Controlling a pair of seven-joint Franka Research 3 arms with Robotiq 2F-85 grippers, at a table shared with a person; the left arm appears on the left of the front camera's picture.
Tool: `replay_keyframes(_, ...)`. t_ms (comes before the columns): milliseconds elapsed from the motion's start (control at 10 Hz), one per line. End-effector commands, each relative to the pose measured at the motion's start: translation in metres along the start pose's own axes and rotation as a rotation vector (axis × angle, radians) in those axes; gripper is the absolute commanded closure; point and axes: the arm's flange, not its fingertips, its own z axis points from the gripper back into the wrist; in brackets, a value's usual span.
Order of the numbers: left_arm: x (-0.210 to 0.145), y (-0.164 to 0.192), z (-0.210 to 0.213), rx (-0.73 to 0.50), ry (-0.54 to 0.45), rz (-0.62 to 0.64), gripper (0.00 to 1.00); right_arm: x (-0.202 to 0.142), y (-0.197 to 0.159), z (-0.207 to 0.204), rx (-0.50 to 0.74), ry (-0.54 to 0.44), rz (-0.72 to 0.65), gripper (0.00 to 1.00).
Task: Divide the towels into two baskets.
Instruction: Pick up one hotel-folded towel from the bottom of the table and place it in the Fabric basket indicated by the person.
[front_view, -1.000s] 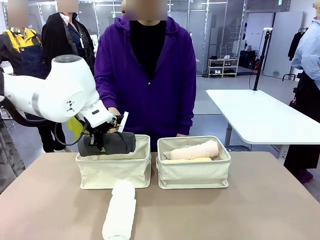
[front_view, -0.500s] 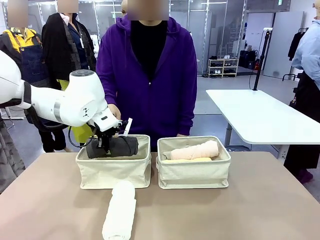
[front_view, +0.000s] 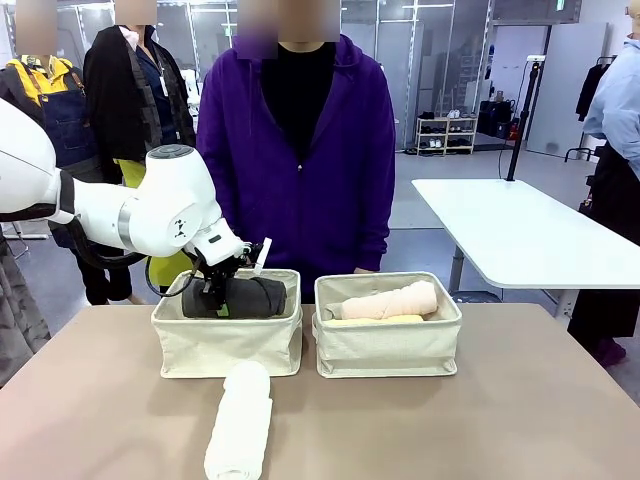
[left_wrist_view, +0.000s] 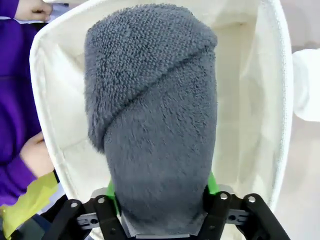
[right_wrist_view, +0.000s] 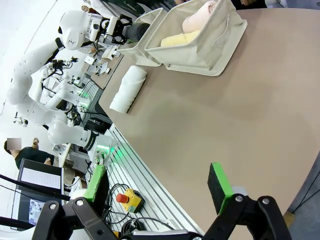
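We see a dark grey towel (left_wrist_view: 155, 125), a white towel (front_view: 240, 420), a pale pink towel (front_view: 390, 299) and a pale yellow towel (front_view: 375, 321). The left basket (front_view: 225, 347) and right basket (front_view: 390, 352) are plain cream, the bench (front_view: 480, 420) tan, the person's hoodie (front_view: 330, 150) purple.

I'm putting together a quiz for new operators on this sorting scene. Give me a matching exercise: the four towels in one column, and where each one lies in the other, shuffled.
Towels
1. dark grey towel
2. white towel
3. pale pink towel
4. pale yellow towel

Places
A. on the table, in front of the left basket
B. in the right basket, on the robot's side
C. inside the left basket
D. in the right basket, on the person's side, poking above the rim

Pairs: 1-C, 2-A, 3-D, 4-B
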Motion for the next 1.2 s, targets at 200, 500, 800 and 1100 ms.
replay_keyframes(200, -0.009, -0.006, 0.013, 0.026, -0.077, 0.001, 0.22, 0.001, 0.005, 0.0, 0.007, -0.014, -0.01, 0.0)
replay_keyframes(500, 0.002, 0.0, 0.002, 0.003, -0.009, 0.005, 0.22, 0.001, 0.005, 0.0, 0.007, -0.014, -0.01, 0.0)
replay_keyframes(800, 0.002, 0.0, 0.002, 0.003, -0.009, 0.005, 0.22, 0.001, 0.005, 0.0, 0.007, -0.014, -0.01, 0.0)
replay_keyframes(1100, 0.002, 0.0, 0.002, 0.003, -0.009, 0.005, 0.22, 0.001, 0.005, 0.0, 0.007, -0.014, -0.01, 0.0)
